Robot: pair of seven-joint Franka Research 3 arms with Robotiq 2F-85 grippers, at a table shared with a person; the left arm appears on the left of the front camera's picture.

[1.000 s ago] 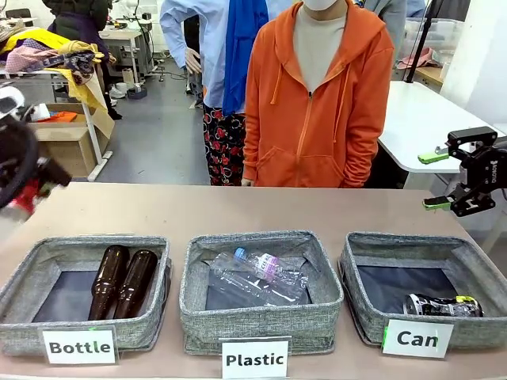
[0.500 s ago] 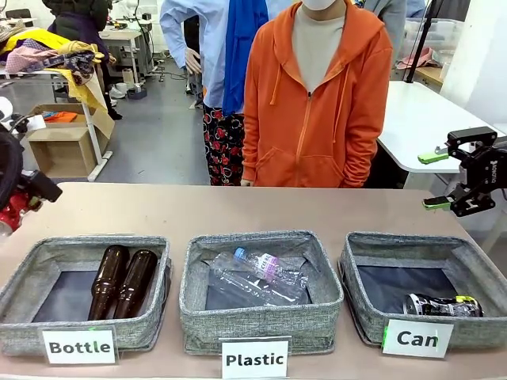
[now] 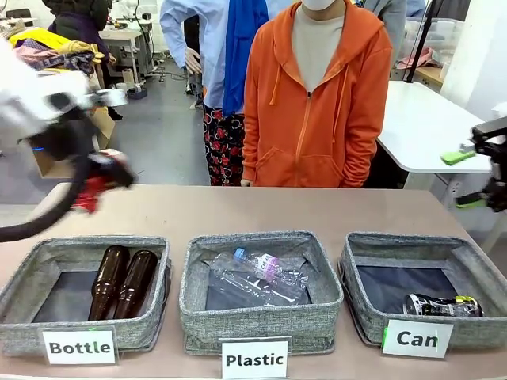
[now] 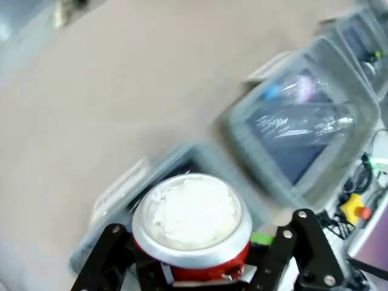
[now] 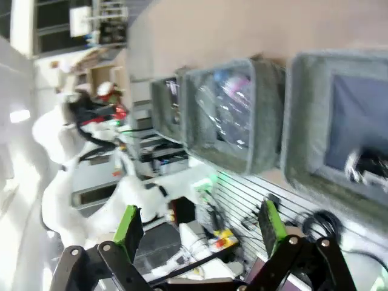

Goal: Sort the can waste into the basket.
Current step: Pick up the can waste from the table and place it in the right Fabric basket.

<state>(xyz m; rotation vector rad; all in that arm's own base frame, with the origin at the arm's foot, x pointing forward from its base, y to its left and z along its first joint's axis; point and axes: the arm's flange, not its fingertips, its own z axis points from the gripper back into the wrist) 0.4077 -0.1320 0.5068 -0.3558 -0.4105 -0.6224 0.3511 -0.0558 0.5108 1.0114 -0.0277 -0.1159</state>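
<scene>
The left jaws are clamped on the red can (image 4: 191, 227), its silver end facing the wrist camera at the bottom centre of that view. The right jaws stand wide apart with nothing between them.

A second ago the left arm (image 3: 40, 107) sat low at the far left edge of the front view; now it has swung up and inward, blurred, with the red can a smear at mid-left, above the worktop (image 3: 238, 210) behind the Bottle bin (image 3: 83, 294). The right gripper (image 3: 495, 170) has pulled back to the right edge. My guess is the can is on its way across, but it has two bins to pass before the Can basket (image 3: 424, 289) at lower right.

The black can (image 3: 442, 305) already lies in that basket, at its front right corner.

The front view gives only a red blur, while the left wrist view shows the can gripped and dented. The right wrist view, rolled sideways, shows green pads (image 5: 128, 225) spread, the black can at its right edge, and the left arm far off at upper left.
</scene>
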